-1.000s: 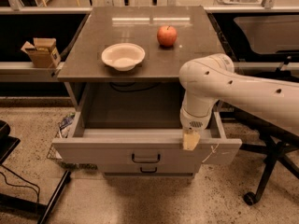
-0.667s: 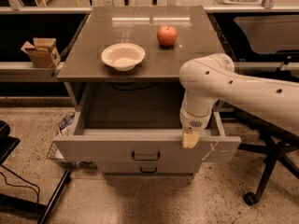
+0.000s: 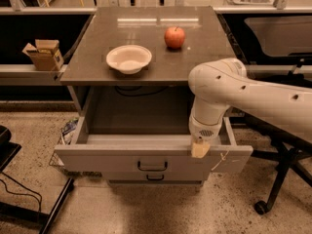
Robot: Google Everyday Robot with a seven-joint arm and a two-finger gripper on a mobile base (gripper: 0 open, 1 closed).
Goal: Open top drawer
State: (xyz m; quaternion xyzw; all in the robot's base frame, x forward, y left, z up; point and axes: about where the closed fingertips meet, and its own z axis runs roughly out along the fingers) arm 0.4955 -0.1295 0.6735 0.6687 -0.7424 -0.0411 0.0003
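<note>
The gripper's moved slightly: top drawer [image 3: 107, 162] looks well out, gripper [image 3: 200, 149] on its front lip right of the handle [image 3: 152, 166], open or closed I can't tell; finish pulling straight back, no twisting.

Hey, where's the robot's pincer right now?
In the camera view, the pincer sits at the upper edge of the pulled-out wide grey top drawer front, right of its small dark bar handle and left of the pale string mark.
</note>
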